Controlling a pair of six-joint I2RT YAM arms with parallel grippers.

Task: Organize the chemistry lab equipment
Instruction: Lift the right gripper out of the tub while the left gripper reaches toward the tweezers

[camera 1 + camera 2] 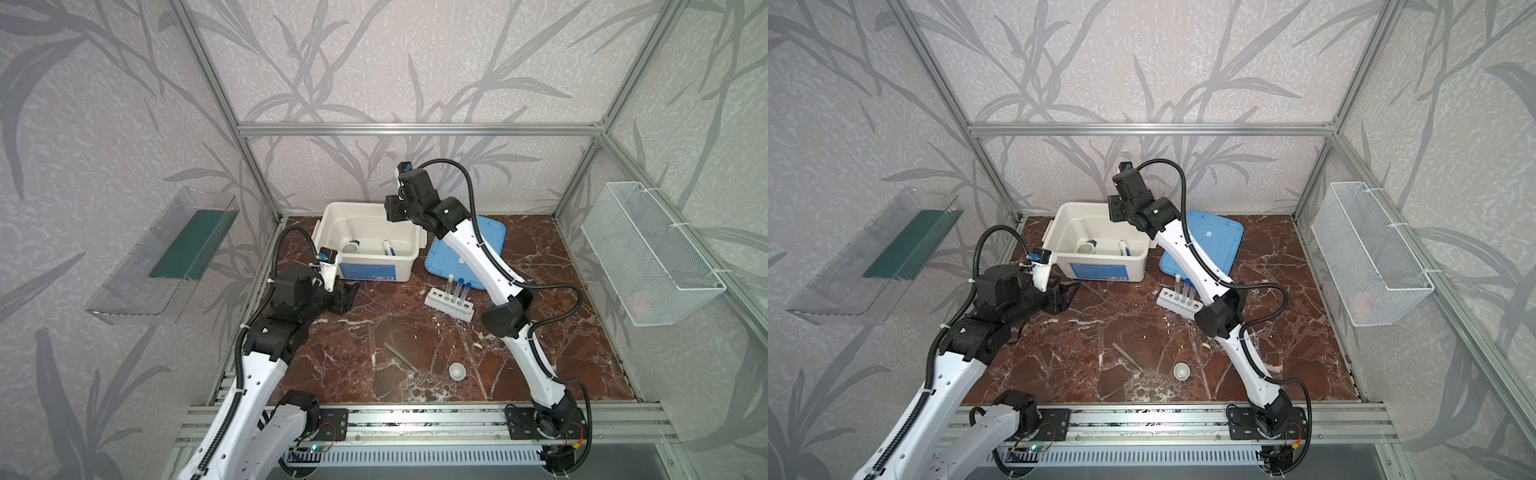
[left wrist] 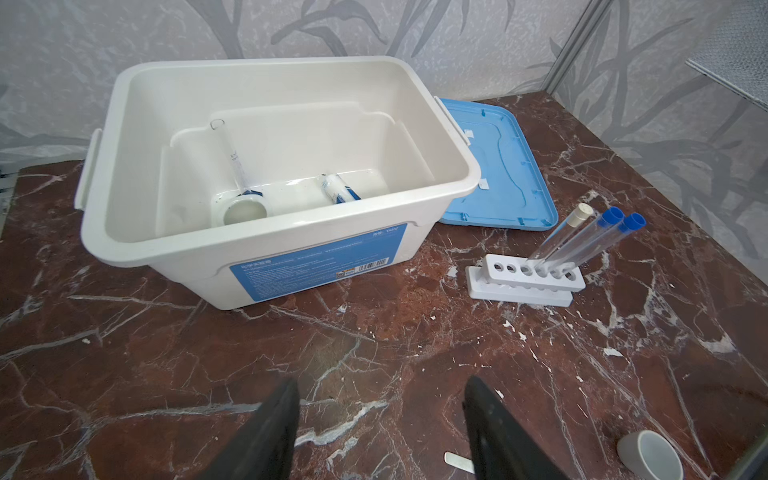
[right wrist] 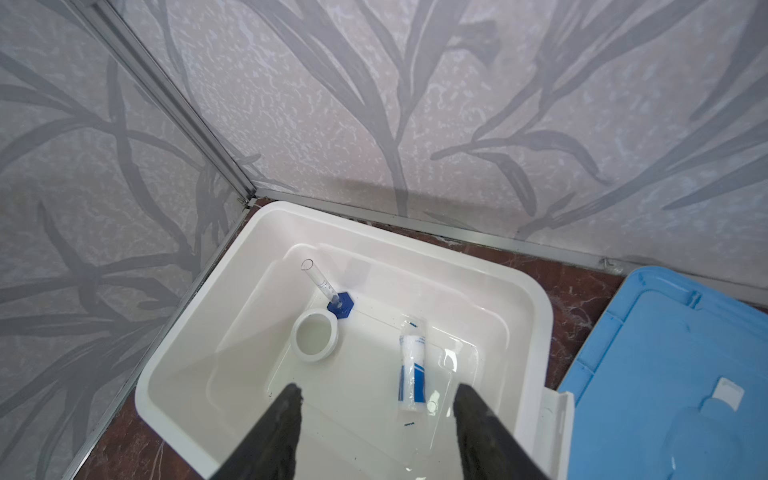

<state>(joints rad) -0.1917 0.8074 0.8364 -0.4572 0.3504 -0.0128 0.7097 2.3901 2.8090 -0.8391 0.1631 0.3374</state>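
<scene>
Inside the open white bin (image 1: 374,261) lie a blue-based clear cylinder (image 3: 322,284), a small white cup (image 3: 314,335) and a white blue-labelled bottle (image 3: 412,370). My right gripper (image 3: 378,390) hangs above the bin, open and empty. Three capped test tubes (image 1: 459,287), one white and two blue, stand in the white rack (image 1: 435,300) to the bin's right. Metal tweezers (image 1: 401,356) and a second white cup (image 1: 457,370) lie on the marble near the front. My left gripper (image 2: 381,382) is open and empty, high over the table in front of the bin's left corner.
The blue lid (image 1: 492,235) lies flat to the right of the bin, partly under the right arm. A white wire basket (image 1: 648,253) hangs on the right wall. A clear shelf (image 1: 166,257) hangs on the left wall.
</scene>
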